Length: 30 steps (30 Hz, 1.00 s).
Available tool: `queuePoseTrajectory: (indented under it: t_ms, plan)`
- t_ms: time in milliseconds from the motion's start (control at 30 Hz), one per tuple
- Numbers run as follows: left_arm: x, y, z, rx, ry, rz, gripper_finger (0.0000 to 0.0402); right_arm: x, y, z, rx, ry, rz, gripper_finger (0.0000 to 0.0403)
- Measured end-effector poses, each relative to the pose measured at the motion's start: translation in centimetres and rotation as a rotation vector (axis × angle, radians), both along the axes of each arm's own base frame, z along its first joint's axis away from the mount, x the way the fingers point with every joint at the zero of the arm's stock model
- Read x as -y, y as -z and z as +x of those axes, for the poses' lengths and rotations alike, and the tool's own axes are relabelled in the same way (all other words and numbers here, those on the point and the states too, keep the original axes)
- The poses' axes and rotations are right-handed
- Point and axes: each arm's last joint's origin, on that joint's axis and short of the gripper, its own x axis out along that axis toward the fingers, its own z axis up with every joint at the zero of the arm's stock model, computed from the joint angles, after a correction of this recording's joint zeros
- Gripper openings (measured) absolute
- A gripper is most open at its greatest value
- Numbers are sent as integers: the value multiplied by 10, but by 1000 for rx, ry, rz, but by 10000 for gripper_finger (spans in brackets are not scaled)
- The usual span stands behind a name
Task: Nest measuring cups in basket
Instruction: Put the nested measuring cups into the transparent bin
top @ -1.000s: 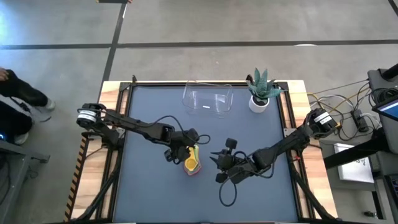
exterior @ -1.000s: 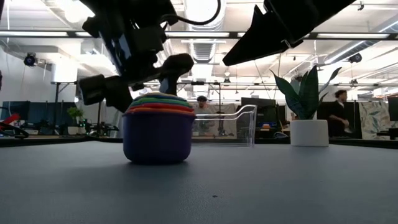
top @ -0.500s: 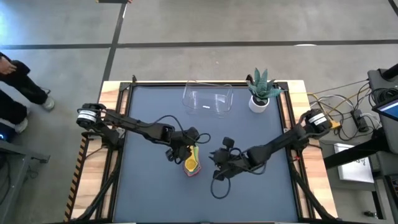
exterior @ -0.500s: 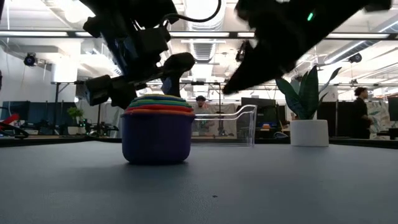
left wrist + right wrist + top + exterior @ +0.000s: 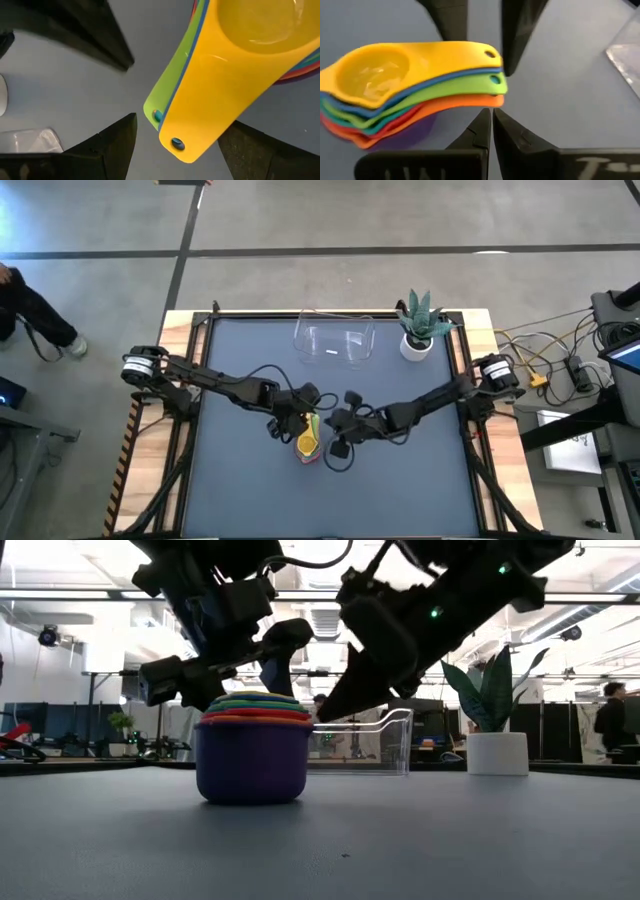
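Swinging in over the past second, the right claw (image 5: 335,427), fingers nearly closed and empty, nears the light, rigid nested measuring cups (image 5: 308,436) mid-counter, their fanned handles (image 5: 470,80) between the left claw's (image 5: 290,423) open fingers.

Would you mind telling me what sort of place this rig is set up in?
Probably an open-plan robotics lab or workshop: ceiling light strips, rows of workstations with a person behind the table, and a concrete floor.

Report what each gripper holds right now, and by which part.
Nothing held. Left gripper: jaws open astride the handles of the stacked cups. Right gripper: jaws shut, beside those handles.
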Motion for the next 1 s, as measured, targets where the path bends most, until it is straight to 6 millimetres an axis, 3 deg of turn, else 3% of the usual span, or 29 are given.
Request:
queuePoseTrajectory:
  t_ms: [467,767,1000]
  plan:
    - [0,0,0,2,-2,1,247,10,0,4,0,-32,50,8]
    - [0,0,0,4,-17,-6,247,8,25,23,-16,-56,51,8]
    - [0,0,-1,-5,-25,-10,247,6,18,31,-1,-78,26,8]
